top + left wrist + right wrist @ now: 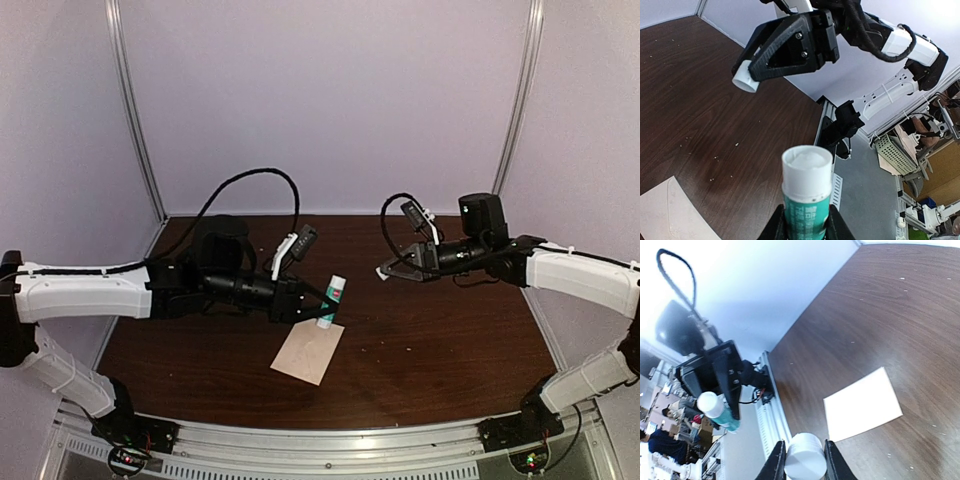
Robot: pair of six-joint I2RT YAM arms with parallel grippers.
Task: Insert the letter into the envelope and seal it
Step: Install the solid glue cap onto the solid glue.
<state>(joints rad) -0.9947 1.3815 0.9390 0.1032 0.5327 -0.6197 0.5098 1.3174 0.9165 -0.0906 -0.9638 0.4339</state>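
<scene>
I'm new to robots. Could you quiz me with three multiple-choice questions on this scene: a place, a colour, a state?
1. Where is the envelope? A flat on the table; B against the back wall; C standing upright.
2. The glue stick's body is: A red; B teal; C yellow.
3. The glue stick is: A capped; B open, cap in the right gripper; C open, cap lying on the table.
Answers: A, it lies flat on the wood; B, its label is teal; B, its white top shows bare.
</scene>
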